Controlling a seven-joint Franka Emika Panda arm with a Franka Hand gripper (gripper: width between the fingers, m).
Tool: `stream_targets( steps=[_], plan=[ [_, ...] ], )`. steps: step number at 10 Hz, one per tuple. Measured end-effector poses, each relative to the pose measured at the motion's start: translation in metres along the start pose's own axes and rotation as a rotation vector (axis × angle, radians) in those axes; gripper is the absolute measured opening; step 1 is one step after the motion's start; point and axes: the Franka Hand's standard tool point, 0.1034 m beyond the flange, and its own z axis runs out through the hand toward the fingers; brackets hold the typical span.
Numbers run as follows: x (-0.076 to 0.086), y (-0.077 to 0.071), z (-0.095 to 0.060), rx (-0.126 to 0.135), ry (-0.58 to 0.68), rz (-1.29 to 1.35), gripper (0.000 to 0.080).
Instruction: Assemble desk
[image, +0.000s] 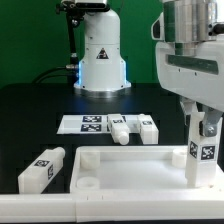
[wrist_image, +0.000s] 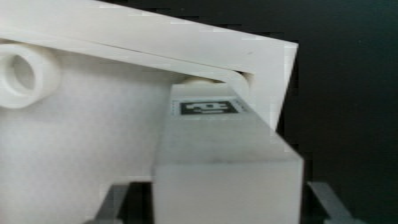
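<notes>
Gripper (image: 201, 122), jaws clenched on the held leg (image: 203, 152): long axis vertical, lower end at a corner of the tabletop (image: 125, 165) on the exterior view's right. Tabletop flat, long axis left to right. Near-left leg (image: 42, 168) and far legs (image: 118, 128) lie flat, the latter beside the marker board (image: 85, 123).

I work over a matte black table (image: 40, 115) that fills most of the exterior view. Behind it hangs a green backdrop (image: 25, 40), brightly and evenly lit, while the table itself stays dark. The marker board (image: 85, 123) lies flat near the table's middle. A white ledge (image: 30, 210) runs along the near edge, right across that view. In the wrist view the surroundings show as the white tabletop and a black patch (wrist_image: 347, 40) - table or shadow, I cannot tell.
</notes>
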Motion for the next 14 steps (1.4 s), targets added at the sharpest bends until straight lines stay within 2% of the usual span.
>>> stream_targets(
  steps=[2,4,5,6,7,8,10,11,12,14],
  plan=[
    [-0.0037,0.0010,0.0002,0.039,-0.050,0.413,0.0288],
    [-0.0041,0.0015,0.0006,0.038,-0.048,0.321,0.0288],
    [-0.0044,0.0016,0.0005,0.040,-0.041,0.198,0.0464],
    [-0.0054,0.0015,0.0007,0.044,-0.038,0.039,0.0584],
    [-0.0057,0.0017,0.0003,0.039,-0.033,-0.153,0.0584],
    [-0.0084,0.0021,-0.0003,0.011,-0.035,-0.311,0.0637],
    [-0.0063,0.0013,0.0005,0.020,-0.027,-0.423,0.0646],
    [-0.0064,0.0014,0.0004,0.017,-0.021,-0.546,0.0649],
    [-0.0073,0.0013,-0.0005,-0.006,0.009,-0.776,0.0649],
    [-0.0046,-0.0033,-0.0031,-0.002,0.023,-1.003,0.0621]
  ],
)
